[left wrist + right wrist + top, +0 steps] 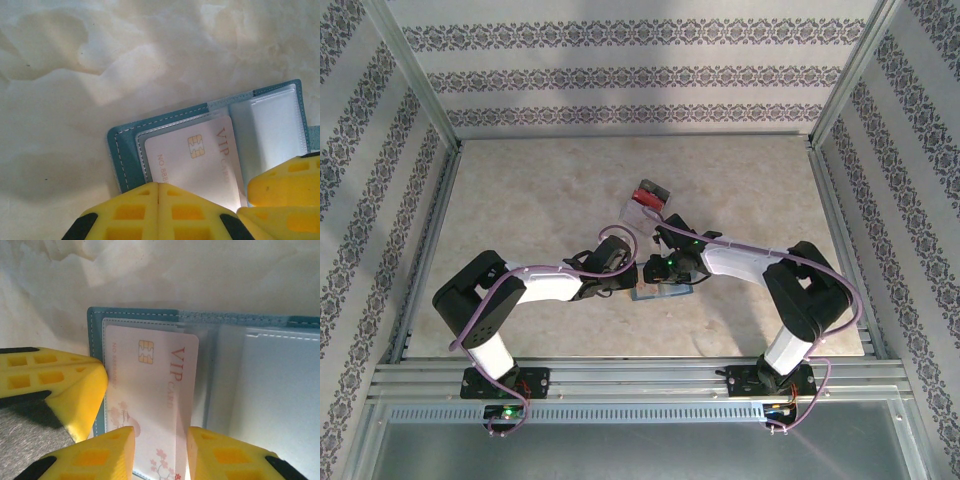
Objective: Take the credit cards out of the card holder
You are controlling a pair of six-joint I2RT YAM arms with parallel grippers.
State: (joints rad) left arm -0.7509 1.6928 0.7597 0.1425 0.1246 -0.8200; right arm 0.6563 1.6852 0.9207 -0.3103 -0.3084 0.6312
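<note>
left yellow gripper (158, 186) clenched shut, bottom centre, at the edge of the open teal-blue stitched card holder (122, 155); right gripper (160, 436) released, jaws apart over the pale pink VIP card (150, 385)

**Enclosure and work surface**

A pale, marble-patterned counter (520, 200) forms the floor of the cell. White walls (620, 70) banded with grey floral ornament close it at the back and on both sides. Aluminium posts (415, 75) stand at the rear corners, and slotted aluminium rails (640, 380) run along the near edge. Lighting is soft and diffuse.
</note>
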